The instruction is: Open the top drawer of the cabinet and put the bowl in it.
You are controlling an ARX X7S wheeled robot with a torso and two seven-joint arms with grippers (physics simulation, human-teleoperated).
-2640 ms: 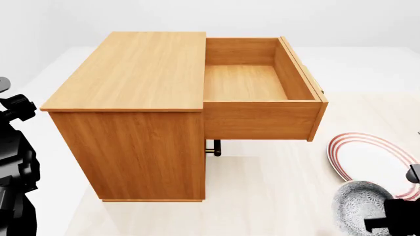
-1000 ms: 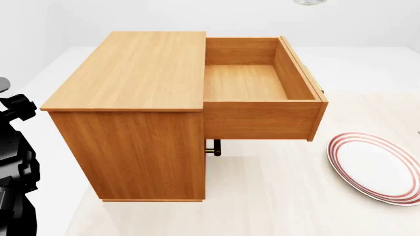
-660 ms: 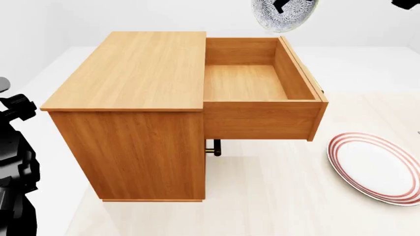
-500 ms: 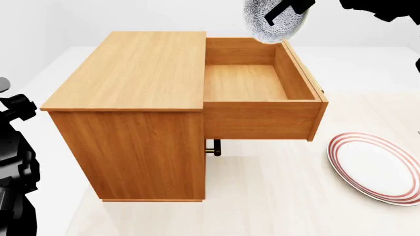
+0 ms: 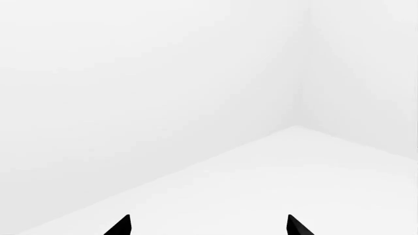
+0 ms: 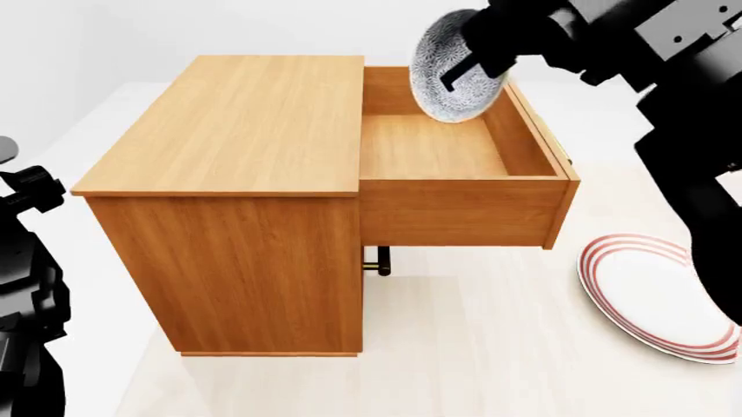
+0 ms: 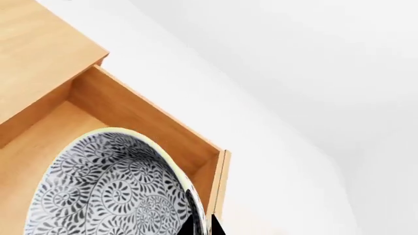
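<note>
The orange-brown cabinet (image 6: 232,156) stands with its top drawer (image 6: 432,146) pulled out wide, its wooden box bare inside. The grey-patterned bowl (image 6: 450,76) hangs on edge, tilted, over the back half of that drawer. My right gripper (image 6: 473,62) is shut on its rim. In the right wrist view the bowl (image 7: 104,191) fills the lower part above the drawer (image 7: 140,117), and the right gripper (image 7: 201,226) pinches the rim between its two black tips. My left gripper (image 5: 207,226) is open, with only white floor and wall ahead of it.
A flat white plate with red rings (image 6: 649,291) lies on the floor to the right of the cabinet, partly behind my right arm (image 6: 696,113). My left arm (image 6: 23,287) sits at the far left. A brass handle (image 6: 377,261) of a lower drawer shows under the open one.
The bowl, held by my right gripper, has come down and left from the top edge to just over the drawer. More of the right arm has entered the view. The left arm is still.
</note>
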